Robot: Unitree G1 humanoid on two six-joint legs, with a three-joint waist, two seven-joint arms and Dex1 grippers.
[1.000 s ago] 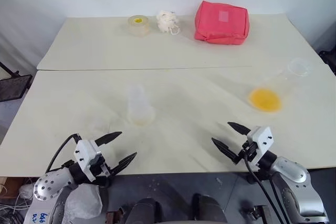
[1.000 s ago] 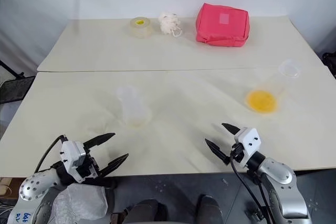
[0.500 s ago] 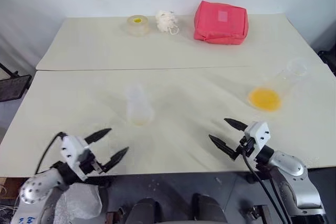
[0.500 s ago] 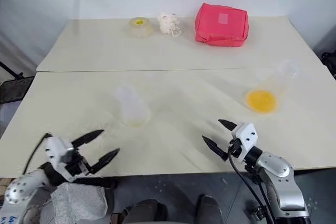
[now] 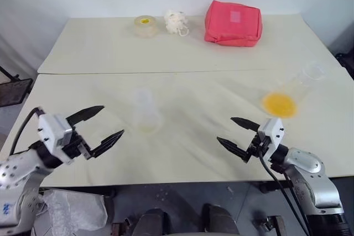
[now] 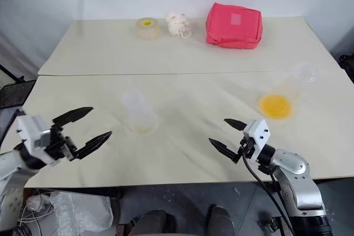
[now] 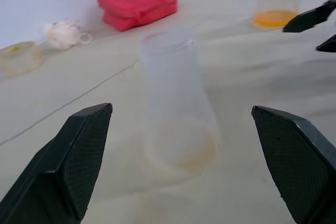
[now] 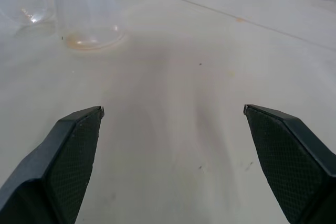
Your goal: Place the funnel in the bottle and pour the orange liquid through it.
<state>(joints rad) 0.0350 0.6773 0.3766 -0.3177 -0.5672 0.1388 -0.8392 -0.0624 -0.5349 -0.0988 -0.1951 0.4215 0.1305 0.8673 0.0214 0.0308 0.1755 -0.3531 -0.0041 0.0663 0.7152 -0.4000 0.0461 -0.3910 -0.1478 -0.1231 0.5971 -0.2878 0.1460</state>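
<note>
Clear plastic, the bottle [image 5: 146, 113] stands upright mid-table, with the left gripper [image 5: 99, 129] and right gripper [image 5: 238, 135] spread wide and empty nearer than it. Orange liquid [image 5: 279, 104] sits far right of it. Left wrist view: bottle centred between black fingers [image 7: 68, 166]. Right wrist view: funnel [image 8: 21, 3] just beside the bottle.

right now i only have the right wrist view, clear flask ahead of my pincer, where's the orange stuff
observer: The orange liquid sits in a second flask, just beyond the right pincer in the head view.
operator: is that one standing up
observer: Yes, the left wrist view shows it upright, with a shallow orange layer at its base.
operator: and the left pincer
observer: The left pincer is open and holds nothing. It points toward the empty flask, well short of it.
</note>
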